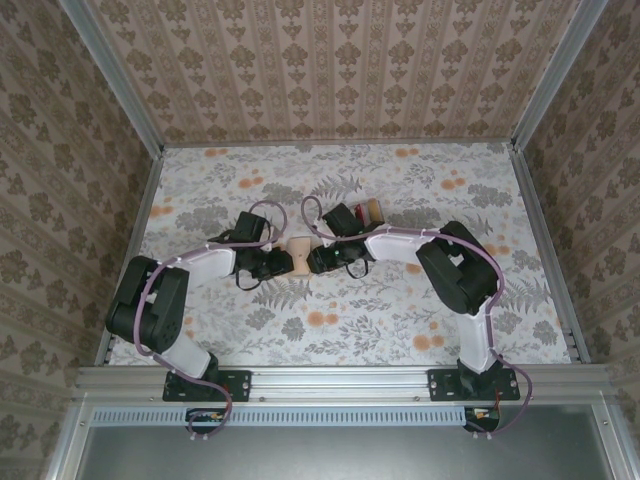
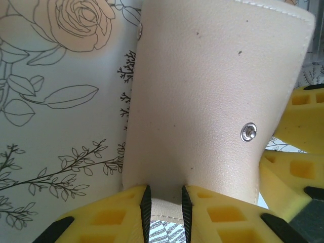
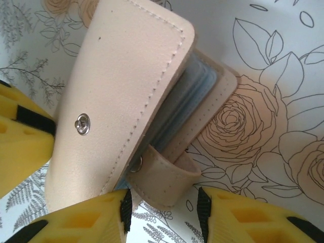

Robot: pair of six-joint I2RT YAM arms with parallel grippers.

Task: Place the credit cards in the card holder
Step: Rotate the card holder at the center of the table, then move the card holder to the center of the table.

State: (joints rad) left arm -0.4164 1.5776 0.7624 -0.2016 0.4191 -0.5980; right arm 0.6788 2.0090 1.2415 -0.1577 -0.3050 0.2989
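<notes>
The card holder [image 1: 300, 252] is a pale pinkish-tan wallet lying at the table's middle, between both grippers. My left gripper [image 2: 165, 212] is partly open at one edge of the card holder [image 2: 212, 101], whose metal snap faces the camera. In the right wrist view the card holder [image 3: 121, 91] stands slightly agape, with light-blue pockets showing inside. Its strap tab [image 3: 164, 177] hangs between the fingers of my right gripper [image 3: 163, 210], which is open with a gap on the tab's right side. The credit cards [image 1: 368, 212], red and tan, lie just behind the right gripper [image 1: 315, 258].
A floral cloth [image 1: 400, 310] covers the table, which is walled in by patterned panels at the back and on both sides. A metal rail [image 1: 340, 378] runs along the near edge. Both arms reach inward to the middle.
</notes>
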